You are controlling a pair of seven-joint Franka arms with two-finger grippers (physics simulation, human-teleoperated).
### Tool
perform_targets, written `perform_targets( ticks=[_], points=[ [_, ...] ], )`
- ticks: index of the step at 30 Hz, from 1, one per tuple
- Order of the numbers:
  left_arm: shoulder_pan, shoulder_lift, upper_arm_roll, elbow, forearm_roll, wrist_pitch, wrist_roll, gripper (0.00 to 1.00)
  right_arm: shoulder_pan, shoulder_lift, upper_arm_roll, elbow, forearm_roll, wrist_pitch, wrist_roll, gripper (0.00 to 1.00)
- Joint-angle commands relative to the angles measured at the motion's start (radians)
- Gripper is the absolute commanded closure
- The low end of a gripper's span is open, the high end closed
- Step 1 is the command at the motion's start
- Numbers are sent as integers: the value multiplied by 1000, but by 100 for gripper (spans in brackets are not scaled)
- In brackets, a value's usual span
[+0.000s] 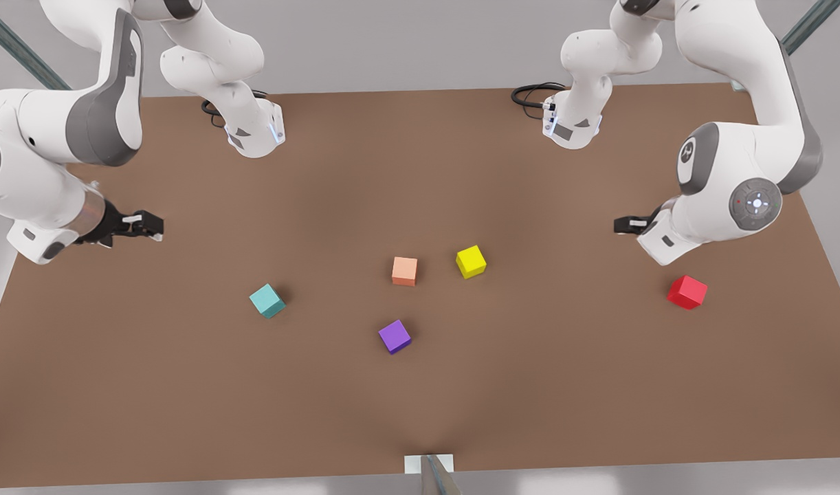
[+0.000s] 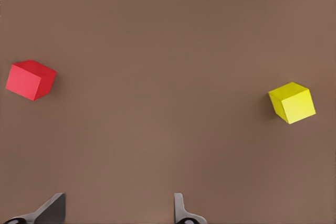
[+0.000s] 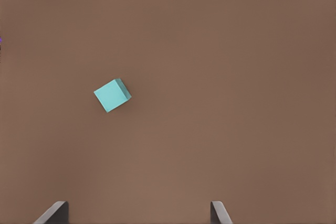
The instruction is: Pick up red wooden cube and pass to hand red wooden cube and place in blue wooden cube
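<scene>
The red wooden cube (image 1: pixel 687 292) rests on the brown table at the front view's right; it also appears in the left wrist view (image 2: pixel 30 80). My left gripper (image 1: pixel 623 224) hovers above the table a little up and left of it, open and empty (image 2: pixel 118 209). The blue wooden cube (image 1: pixel 267 300), teal in colour, sits left of centre and also shows in the right wrist view (image 3: pixel 112 95). My right gripper (image 1: pixel 152 225) hangs at the front view's left, above and left of that cube, open with nothing between its fingers (image 3: pixel 137 211).
A salmon cube (image 1: pixel 404 270), a yellow cube (image 1: pixel 471 261) (image 2: pixel 292 102) and a purple cube (image 1: pixel 394 336) lie near the table's middle. Both arm bases (image 1: pixel 255 130) (image 1: pixel 571 124) stand at the table's far edge. A small bracket (image 1: pixel 430 467) sits at the near edge.
</scene>
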State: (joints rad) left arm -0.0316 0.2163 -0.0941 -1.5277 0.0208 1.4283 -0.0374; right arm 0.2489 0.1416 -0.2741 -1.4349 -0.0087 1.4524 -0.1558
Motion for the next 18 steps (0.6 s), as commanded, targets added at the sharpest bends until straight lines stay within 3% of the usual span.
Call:
perform_targets(
  ticks=[1,3,5,8,10,18],
  points=[
    [2,14,5,18,-13,89,-22,0,0,-2,-1,1,-2,91,-99,0],
    [2,26,5,24,-13,104,-19,0,-2,9,-2,1,-5,98,-100,0],
    [53,202,30,57,91,245,221,0,0,12,-2,4,-22,100,-100,0],
    [191,371,40,55,33,478,697,0,0,27,1,5,-28,111,-96,0],
    [234,397,54,40,37,547,1183,0,-2,27,-1,5,-28,117,-97,0],
    [277,397,114,-25,44,621,1381,0,0,27,-1,-4,-28,115,-102,0]
  ],
)
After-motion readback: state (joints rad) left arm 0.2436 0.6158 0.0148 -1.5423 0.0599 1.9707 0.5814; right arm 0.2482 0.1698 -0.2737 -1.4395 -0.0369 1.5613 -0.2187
